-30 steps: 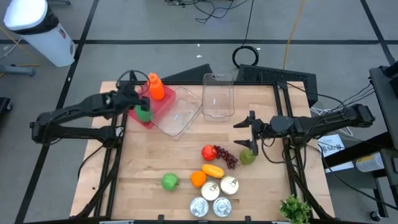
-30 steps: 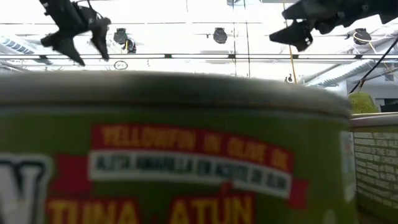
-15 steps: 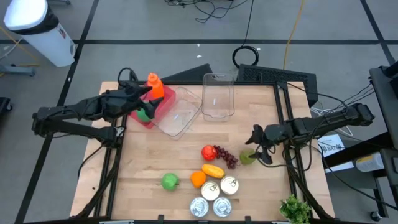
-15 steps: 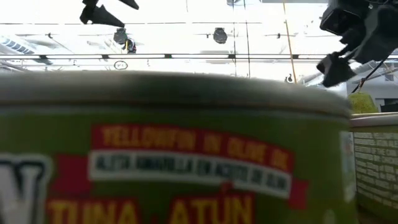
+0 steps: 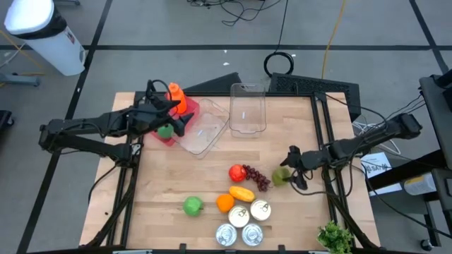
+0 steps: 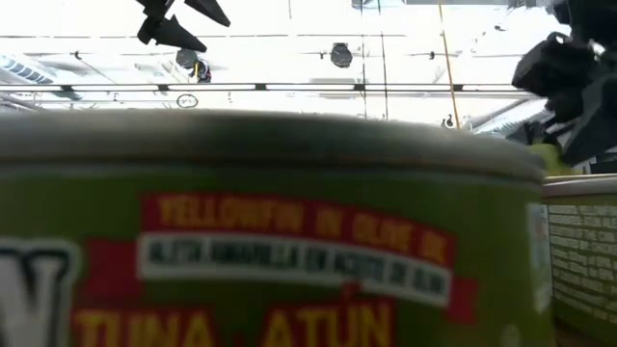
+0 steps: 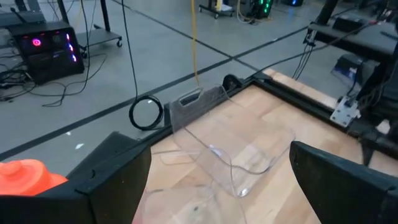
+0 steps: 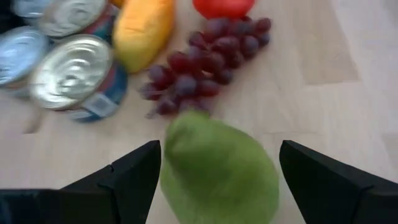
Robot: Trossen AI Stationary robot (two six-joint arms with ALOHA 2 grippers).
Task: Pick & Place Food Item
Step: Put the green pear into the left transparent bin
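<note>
since the earlier high view, the right gripper (image 5: 292,178) has dropped from above the table to the green pear (image 5: 282,176), and the left gripper (image 5: 177,117) has risen and turned, still over the red tray (image 5: 185,117).

high view: the pear lies on the wooden table (image 5: 176,176), just beside the grapes (image 5: 257,178) and the red tomato (image 5: 237,172). the right gripper sits at the pear's outer side, touching or very nearly so, with the arm reaching in from the right edge. the right arm is plainly the nearer; the left is well apart at the far corner. a second clear container (image 5: 247,107) stands at the back.

low view: a green tuna can (image 6: 270,231) fills the frame. the left gripper's dark fingers (image 6: 174,19) show high up, and the right gripper (image 6: 564,87) low at the right side.

left wrist view: the left fingers (image 7: 118,168) stand wide apart, holding nothing, with a clear container (image 7: 236,149) ahead.

right wrist view: the pear (image 8: 219,167) lies directly between the right fingers (image 8: 134,174), which are spread open and not yet on it; its long axis runs roughly forward along the gripper's line. cans (image 8: 78,74) and a yellow fruit (image 8: 144,30) lie beyond. judged ready for closing.
</note>
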